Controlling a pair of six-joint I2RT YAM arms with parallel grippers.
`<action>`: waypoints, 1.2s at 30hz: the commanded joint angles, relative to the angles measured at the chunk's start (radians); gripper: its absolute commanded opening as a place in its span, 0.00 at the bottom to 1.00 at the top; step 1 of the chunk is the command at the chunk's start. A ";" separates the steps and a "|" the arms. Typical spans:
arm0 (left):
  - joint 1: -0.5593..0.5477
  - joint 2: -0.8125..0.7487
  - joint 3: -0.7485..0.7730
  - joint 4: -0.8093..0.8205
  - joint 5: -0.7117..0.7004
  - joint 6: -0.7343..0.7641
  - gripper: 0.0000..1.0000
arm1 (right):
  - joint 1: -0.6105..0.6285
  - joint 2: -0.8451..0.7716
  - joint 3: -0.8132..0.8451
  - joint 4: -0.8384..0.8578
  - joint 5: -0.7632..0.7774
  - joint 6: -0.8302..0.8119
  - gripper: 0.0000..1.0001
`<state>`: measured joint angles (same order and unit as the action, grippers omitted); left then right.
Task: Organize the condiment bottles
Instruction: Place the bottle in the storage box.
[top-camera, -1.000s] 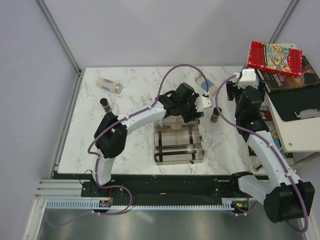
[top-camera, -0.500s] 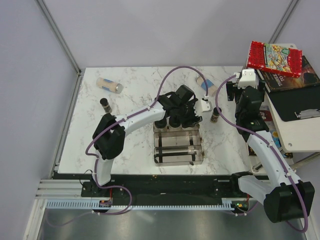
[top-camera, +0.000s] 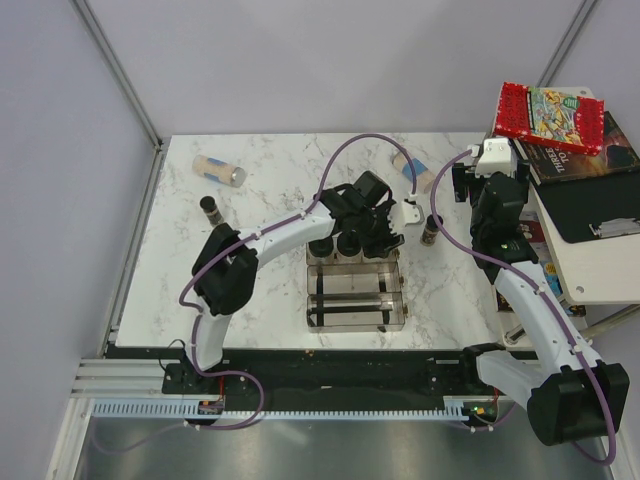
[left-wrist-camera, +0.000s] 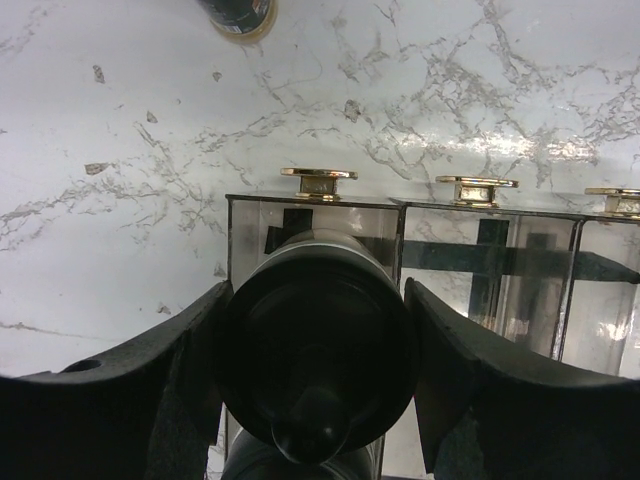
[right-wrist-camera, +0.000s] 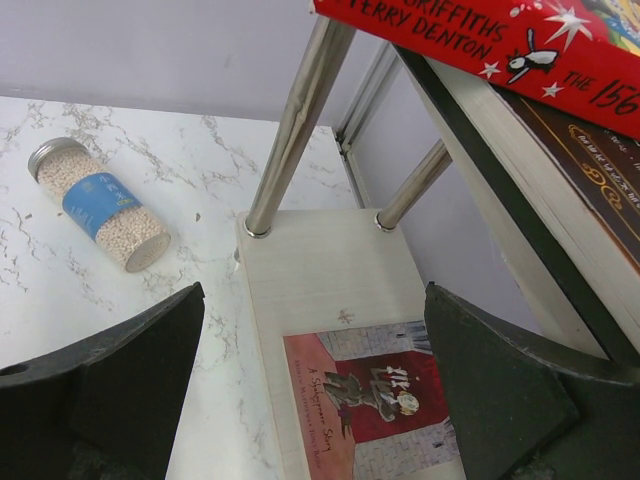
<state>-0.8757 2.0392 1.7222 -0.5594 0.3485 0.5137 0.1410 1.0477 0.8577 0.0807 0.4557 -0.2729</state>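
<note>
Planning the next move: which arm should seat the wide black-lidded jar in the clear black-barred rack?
Left. The left gripper grips the wide black-lidded jar right at an end compartment of the clear black-barred rack; the right gripper hangs open above the pale side shelf, well away.

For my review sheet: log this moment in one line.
left hand: shut on wide black-lidded jar | jar: at clear three-compartment rack | right hand: open, empty

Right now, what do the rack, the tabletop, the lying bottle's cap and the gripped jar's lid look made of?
Rack: likely clear smoky acrylic, glossy; see-through walls, brass-looking tabs. Tabletop: marble or marble-look laminate, polished; grey veins, glare. Bottle cap: probably metal, silver sheen. Jar lid: matte black, likely plastic.
</note>
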 joint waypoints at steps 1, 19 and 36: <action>0.004 0.022 0.059 -0.013 0.086 -0.018 0.50 | -0.003 -0.017 0.012 0.002 -0.011 0.012 0.98; 0.027 0.030 0.070 0.019 0.254 -0.093 0.80 | -0.004 -0.015 0.010 0.002 -0.017 0.008 0.98; 0.174 -0.126 0.140 0.104 0.023 -0.194 0.99 | -0.003 -0.017 0.010 0.002 -0.015 0.006 0.98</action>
<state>-0.7876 2.0430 1.7695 -0.5308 0.4400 0.3969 0.1406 1.0477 0.8577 0.0673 0.4450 -0.2733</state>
